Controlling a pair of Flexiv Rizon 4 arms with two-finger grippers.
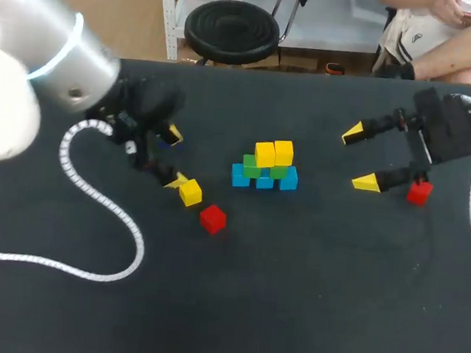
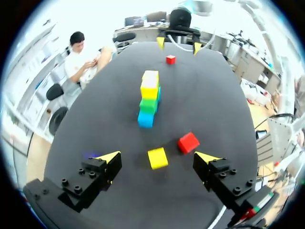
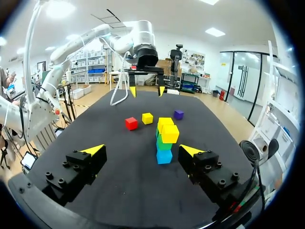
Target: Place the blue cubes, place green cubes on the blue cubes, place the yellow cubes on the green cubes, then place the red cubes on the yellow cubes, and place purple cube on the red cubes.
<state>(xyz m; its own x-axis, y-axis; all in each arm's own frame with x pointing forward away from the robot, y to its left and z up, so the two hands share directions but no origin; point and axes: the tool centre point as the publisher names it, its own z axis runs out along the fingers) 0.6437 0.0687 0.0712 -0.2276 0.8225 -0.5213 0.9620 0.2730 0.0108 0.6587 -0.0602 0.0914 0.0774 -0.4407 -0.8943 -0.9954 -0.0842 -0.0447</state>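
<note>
The left gripper (image 1: 175, 158) has its fingers spread wide, with a loose yellow plastic cube (image 1: 190, 192) just beside one tip and a red cube (image 1: 212, 218) near. Mid-table, the blue-green-yellow cube pyramid (image 1: 266, 167) has its long axis running from arm to arm. The right gripper (image 1: 360, 159) is also spread, beside another red cube (image 1: 419, 192).

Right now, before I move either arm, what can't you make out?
Head view: the purple cube is almost wholly hidden behind the left tool.
Right wrist view: the red cube beside the right tool falls outside it.
Both wrist views: the stack is seen end-on, hiding its rear cubes.
</note>
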